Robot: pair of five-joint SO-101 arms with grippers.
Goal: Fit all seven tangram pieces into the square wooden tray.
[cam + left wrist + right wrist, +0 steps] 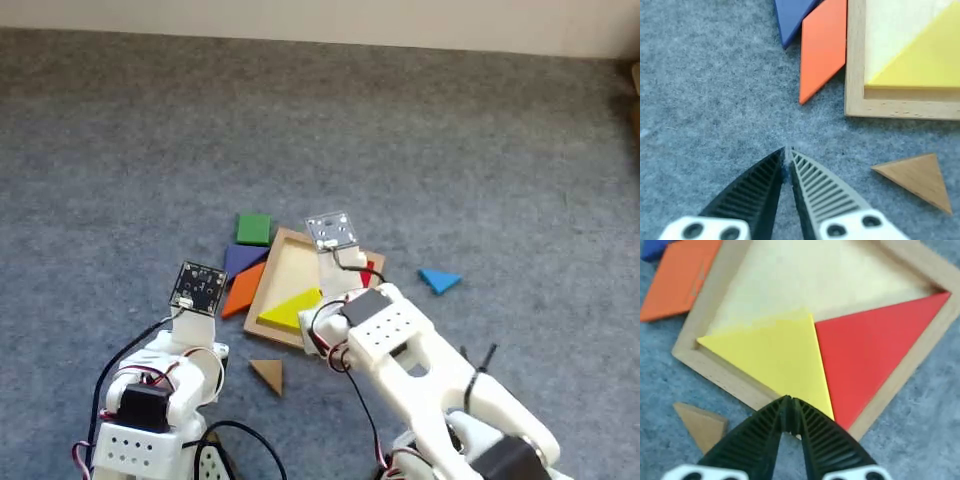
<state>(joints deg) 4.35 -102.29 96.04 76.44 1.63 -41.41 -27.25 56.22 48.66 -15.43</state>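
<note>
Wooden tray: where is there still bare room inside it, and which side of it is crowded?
Inside the tray, the half bordered by the yellow triangle, the red triangle and the other two walls is bare. Outside, the side with the orange piece, dark blue piece and green square is crowded; the carpet toward the light blue triangle is open.

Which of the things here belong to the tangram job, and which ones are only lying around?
Belong to the job: wooden tray, yellow triangle, red triangle, orange parallelogram, dark blue triangle, green square, light blue triangle, brown triangle.

Only lying around: grey carpet under it all.
</note>
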